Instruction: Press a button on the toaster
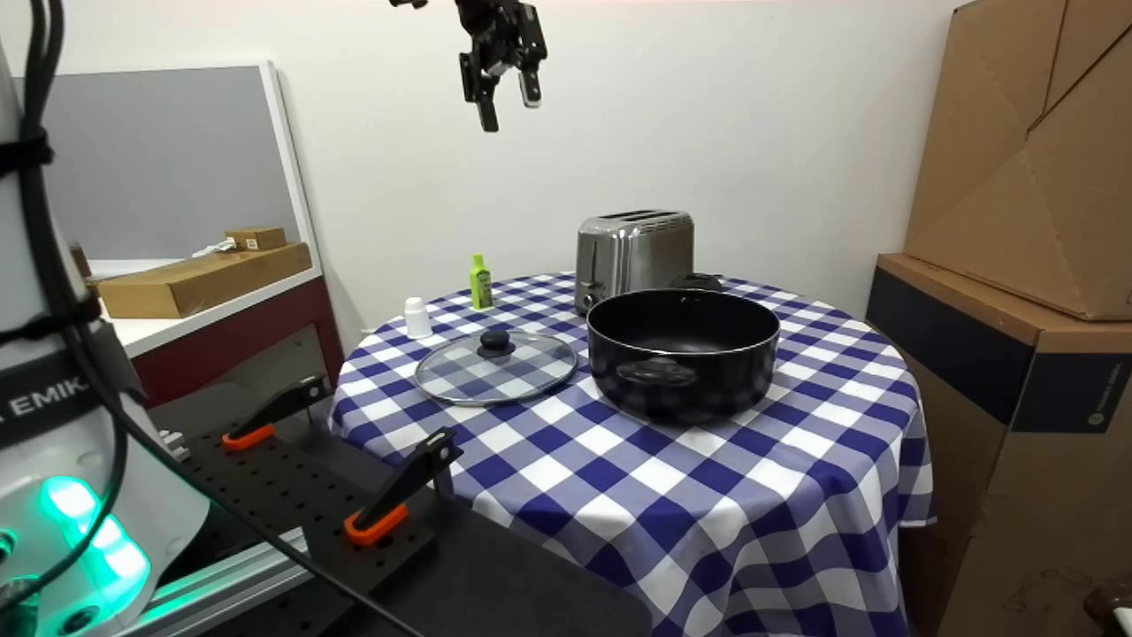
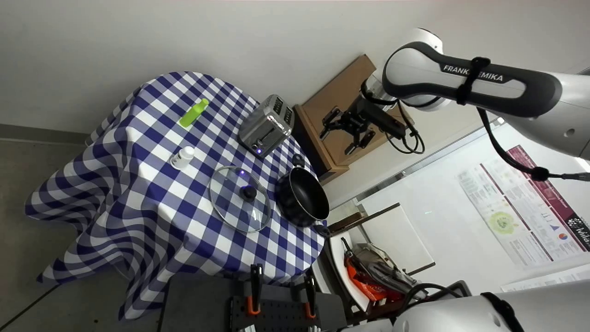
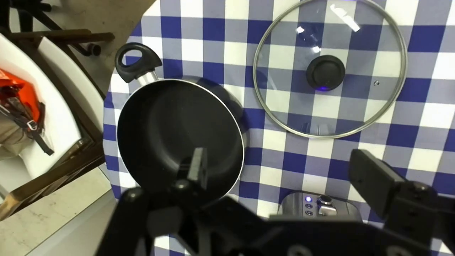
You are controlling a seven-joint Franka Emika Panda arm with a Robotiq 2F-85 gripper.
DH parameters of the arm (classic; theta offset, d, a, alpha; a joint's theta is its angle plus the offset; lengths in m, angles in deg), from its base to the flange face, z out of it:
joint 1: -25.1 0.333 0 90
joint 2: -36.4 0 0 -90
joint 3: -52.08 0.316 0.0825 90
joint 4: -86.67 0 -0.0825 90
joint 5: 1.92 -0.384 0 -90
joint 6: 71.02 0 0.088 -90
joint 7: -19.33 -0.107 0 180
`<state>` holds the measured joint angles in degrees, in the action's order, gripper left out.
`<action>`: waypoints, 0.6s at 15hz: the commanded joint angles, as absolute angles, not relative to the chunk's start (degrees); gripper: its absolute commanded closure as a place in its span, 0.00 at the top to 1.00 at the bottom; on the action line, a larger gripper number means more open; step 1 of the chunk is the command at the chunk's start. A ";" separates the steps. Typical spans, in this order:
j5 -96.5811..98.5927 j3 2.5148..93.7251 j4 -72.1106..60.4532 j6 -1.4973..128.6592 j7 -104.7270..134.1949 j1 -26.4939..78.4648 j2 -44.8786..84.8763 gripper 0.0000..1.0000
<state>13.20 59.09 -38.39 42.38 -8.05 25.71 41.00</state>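
- Gripper (image 1: 510, 113) parted, nothing between its fingers (image 1: 530, 88), hanging high above the checked cloth (image 1: 822, 407) in an exterior view. The toaster (image 1: 635, 257) stands upright on that cloth behind the black pot (image 1: 690, 394), which hides part of its lower body. Its metal shell looks stiff and fairly heavy, so a light push should neither dent nor topple it.
- In an exterior view, the toaster (image 2: 266, 127) shows its control end turned toward the glass lid (image 2: 226, 203), with a dial (image 2: 254, 146) and a small blue light (image 2: 259, 151); the gripper (image 2: 336, 144), empty, is well apart from it. Those polished sides would probably be slippery, and the cloth could let the body slide.
- Wrist view: the gripper's own parts hide much of the toaster (image 3: 295, 205). Three small round spots in a column beside the dial, the top one lit blue, are likely the buttons (image 3: 309, 206); which is wanted I cannot tell. No grasp seems needed: press one squarely with a single fingertip, straight in, clear of the dial.
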 commanded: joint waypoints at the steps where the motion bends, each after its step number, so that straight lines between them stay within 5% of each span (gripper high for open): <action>1: 15.77 57.42 -37.77 49.76 -8.57 25.92 36.90 1.00; 9: 24.77 54.71 -34.35 61.58 -10.59 27.98 25.27 1.00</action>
